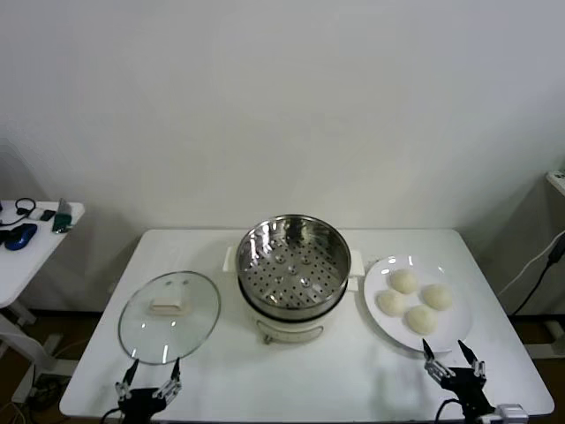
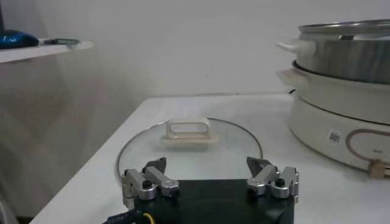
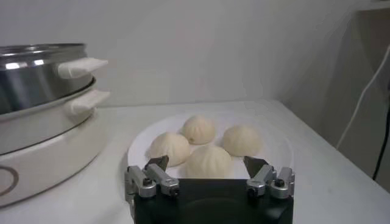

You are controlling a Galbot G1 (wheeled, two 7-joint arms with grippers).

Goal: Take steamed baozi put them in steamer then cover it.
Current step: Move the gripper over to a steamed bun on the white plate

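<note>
At table's near edge: left hand (image 1: pixel 149 389) spread wide, empty, before cover (image 1: pixel 169 315); right hand (image 1: pixel 455 362) likewise, before baozi (image 1: pixel 414 301).

The place looks like a robot test room staged as a kitchen. A plain white bench (image 1: pixel 309 389) stands against a bare white wall (image 1: pixel 282 106), carrying only cooking props. A small side table (image 1: pixel 26 256) to the left holds electronic gadgets, and a cable (image 1: pixel 534 274) hangs at the right.
</note>
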